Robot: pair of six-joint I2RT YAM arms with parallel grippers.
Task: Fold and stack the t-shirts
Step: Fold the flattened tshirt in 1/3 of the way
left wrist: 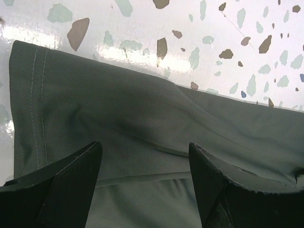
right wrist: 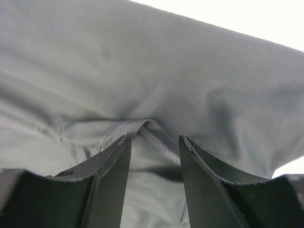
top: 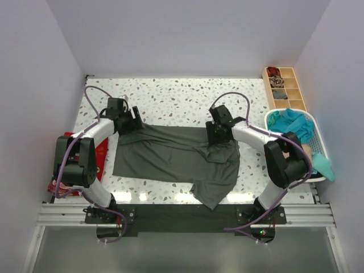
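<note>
The dark grey-green t-shirt (top: 170, 156) lay spread across the middle of the speckled worktop (top: 182, 96). Its long side ran left to right, and one rumpled flap reached down to the near edge right of centre. The left gripper (top: 138, 126) stood at the shirt's far-left corner. In the left wrist view its fingers (left wrist: 71, 185) were spread wide over the stitched hem, with a soft ridge of cloth running between them, and nothing was pinched. The right gripper (top: 216, 138) sat on the shirt's far-right part. In the right wrist view its fingertips (right wrist: 111, 171) were set at a narrower gap, parted but not closed. They pressed close to the fabric, where a small puckered seam rose between them; whether they touched that seam could not be told. A red t-shirt (top: 102, 154) lay at the left edge, mostly hidden behind the left arm. At the right edge stood a white basket (top: 311, 118) holding a teal t-shirt (top: 290, 122), part of which spilled over the basket's near rim. A wooden divided box (top: 282, 85) stood in the far-right corner, with dark small items in its far compartments.
</note>
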